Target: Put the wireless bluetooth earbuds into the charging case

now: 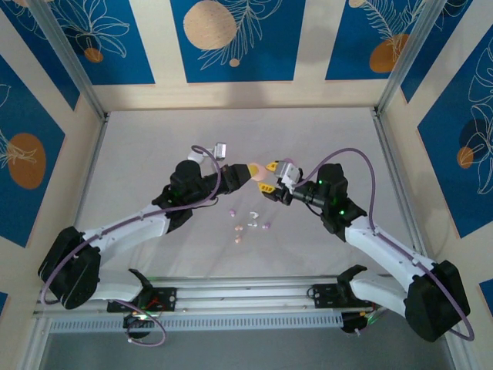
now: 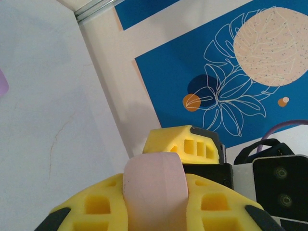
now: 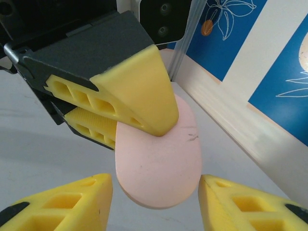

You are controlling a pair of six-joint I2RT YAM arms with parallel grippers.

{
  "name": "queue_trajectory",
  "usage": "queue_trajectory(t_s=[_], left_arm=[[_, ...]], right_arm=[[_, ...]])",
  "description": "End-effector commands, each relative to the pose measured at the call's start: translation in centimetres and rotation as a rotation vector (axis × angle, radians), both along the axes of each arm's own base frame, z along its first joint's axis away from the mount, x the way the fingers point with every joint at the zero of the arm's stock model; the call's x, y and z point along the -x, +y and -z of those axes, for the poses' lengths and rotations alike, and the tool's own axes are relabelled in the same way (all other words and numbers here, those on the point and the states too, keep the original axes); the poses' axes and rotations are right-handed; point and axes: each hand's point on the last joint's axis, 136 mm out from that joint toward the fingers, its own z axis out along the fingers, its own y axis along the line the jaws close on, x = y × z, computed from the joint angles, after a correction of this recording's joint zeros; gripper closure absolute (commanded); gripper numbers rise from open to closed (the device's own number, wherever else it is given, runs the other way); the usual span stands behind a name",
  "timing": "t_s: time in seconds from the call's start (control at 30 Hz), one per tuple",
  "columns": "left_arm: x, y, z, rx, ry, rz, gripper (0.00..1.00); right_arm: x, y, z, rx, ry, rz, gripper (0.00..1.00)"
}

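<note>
Right wrist view: the left end effector (image 3: 137, 134) reaches in from ahead and pinches the pale pink pebble-shaped plastic charging case (image 3: 159, 168) between its two yellow fingers. One finger lies on the broad upper face and the other beneath, so the rounded free end juts toward the right end effector (image 3: 156, 202). That one stands spread, a yellow finger on each side of the free end with a gap showing on both sides, touching nothing. Holding the case aloft and flat like this probably offers it to the second set of fingers, either to take it or to work the lid. The case looks closed, with no seam I can make out, and it would have to be opened before anything goes in. In the top external view the two end effectors meet in mid-air, and the wireless bluetooth earbuds (image 1: 253, 213), tiny glossy pink, white and purple plastic buds, lie loose on the white surface (image 1: 154, 139). They sit just below the meeting point, on the side toward the arm bases and between the two forearms. Beyond and to either side of the end effectors the surface is bare but for a white case by the left one and a purple case by the right. The aluminium frame rails (image 1: 83, 85) and blue leaf-printed wall panels (image 1: 231, 38) are well apart. The tight spot is the meeting point itself, where opposing fingers nearly touch, and a slipped case would likely land among the buds.
</note>
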Motion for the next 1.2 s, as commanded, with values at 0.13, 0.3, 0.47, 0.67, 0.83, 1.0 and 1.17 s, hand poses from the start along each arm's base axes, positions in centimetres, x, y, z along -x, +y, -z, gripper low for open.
queue_trajectory(t_s=[0.13, 0.3, 0.47, 0.67, 0.83, 1.0, 1.17], left_arm=[[0.8, -0.1, -2.6, 0.05, -0.054, 0.038, 0.87], [0.9, 0.0, -2.6, 0.042, -0.061, 0.033, 0.85], [1.2, -0.1, -2.9, 0.016, -0.1, 0.05, 0.7], [1.2, 0.2, -2.5, -0.036, -0.131, 0.039, 0.55], [1.2, 0.2, -2.7, -0.031, -0.124, 0.037, 0.82], [1.2, 0.1, -2.9, -0.015, -0.115, 0.043, 0.89], [1.3, 0.1, -3.3, 0.0, -0.112, 0.046, 0.89]], right_arm=[[-0.1, 0.9, -2.8, -0.058, -0.04, -0.057, 0.55], [-0.2, 0.9, -2.8, -0.057, -0.029, -0.062, 0.61], [0.8, 1.2, -2.5, -0.046, 0.033, -0.122, 0.66], [1.9, 1.4, -2.0, -0.033, 0.108, -0.186, 0.67], [1.7, 1.4, -1.7, -0.026, 0.101, -0.176, 0.6], [1.1, 1.4, -2.0, -0.031, 0.074, -0.146, 0.53], [1.0, 1.5, -2.3, -0.038, 0.073, -0.148, 0.49]])
